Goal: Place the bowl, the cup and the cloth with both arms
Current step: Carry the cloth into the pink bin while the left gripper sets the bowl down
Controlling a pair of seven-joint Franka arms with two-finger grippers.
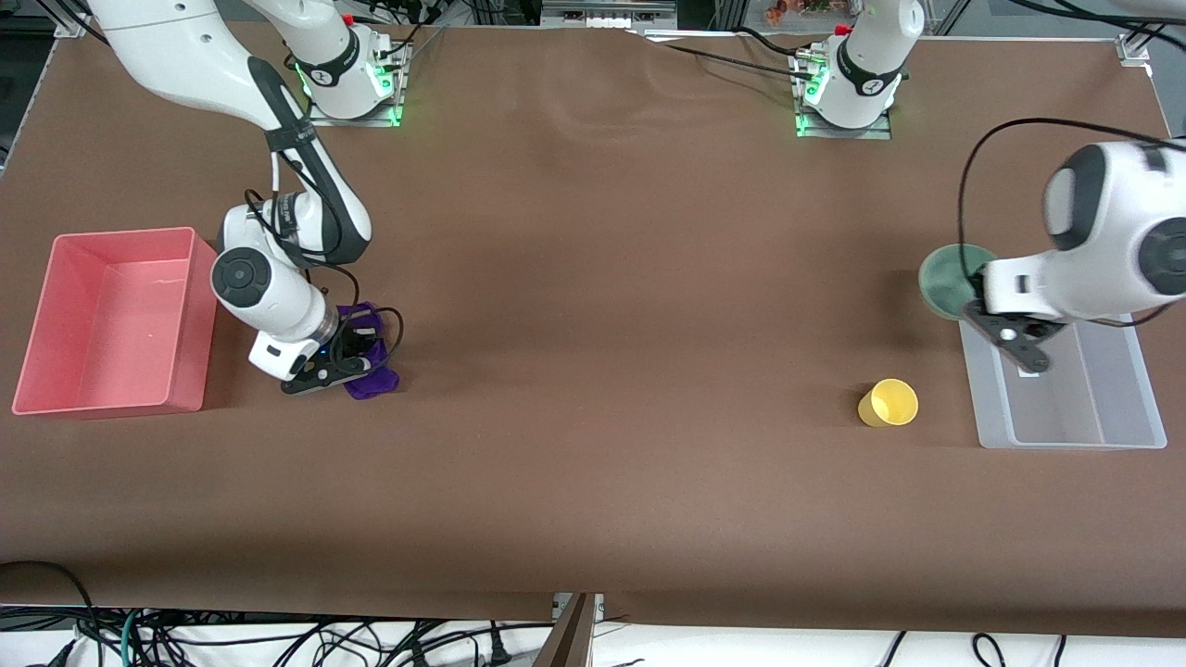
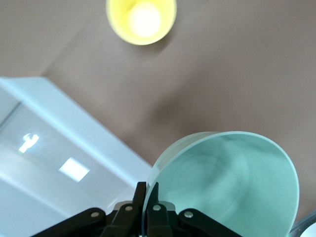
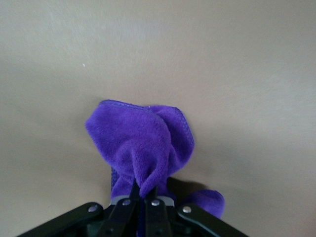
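Purple cloth (image 3: 143, 148), pinched in the right gripper (image 3: 140, 195) beside the pink bin (image 1: 111, 320), probably needs lifting clear first, while the left gripper (image 2: 146, 197) clamps the bowl (image 2: 227, 182) rim over the clear tray (image 1: 1075, 389).

Even overhead light, soft shadows on the table (image 1: 593, 371); the left arm (image 1: 1103, 241) and wrist views look motion-blurred.

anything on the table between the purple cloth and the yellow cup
Nothing: in the front view the stretch of brown table between the cloth and the cup is bare.
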